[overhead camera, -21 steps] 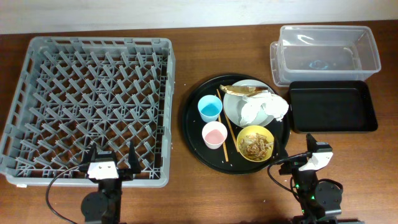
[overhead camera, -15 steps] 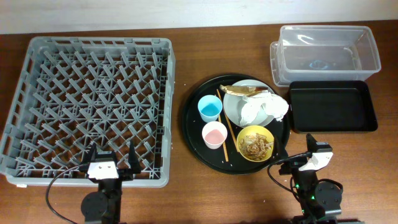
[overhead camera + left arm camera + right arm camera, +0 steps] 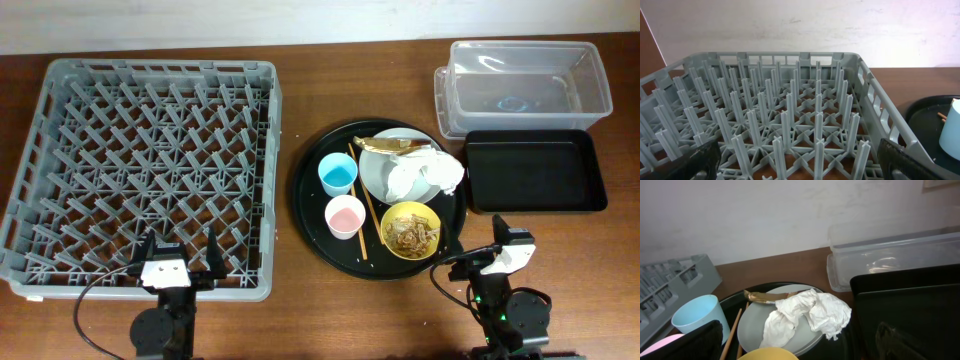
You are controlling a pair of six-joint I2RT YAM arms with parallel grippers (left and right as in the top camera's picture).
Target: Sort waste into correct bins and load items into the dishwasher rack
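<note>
we are seeing both arms folded low at the near edge of the table, wrists aiming toward the far wall. the left gripper [image 3: 181, 248] is hovering just over the near rim of the dishwasher rack [image 3: 160, 66], its 2 fingers spread wide and gripping nothing. the right gripper [image 3: 800, 342] is sitting beside the round black tray [image 3: 310, 215], likewise released, its fingers parted and bare. on that tray the plate [image 3: 375, 180] is carrying the tissue [image 3: 425, 175] and the wrapper [image 3: 385, 146]. the yellow bowl [image 3: 384, 232] is holding the food scraps [image 3: 410, 233]. the blue cup [image 3: 338, 176], pink cup [image 3: 345, 216] and chopsticks [image 3: 367, 210] are lying alongside. the clear tub [image 3: 525, 46] and black rectangular tray [image 3: 535, 172] are waiting at the right.
</note>
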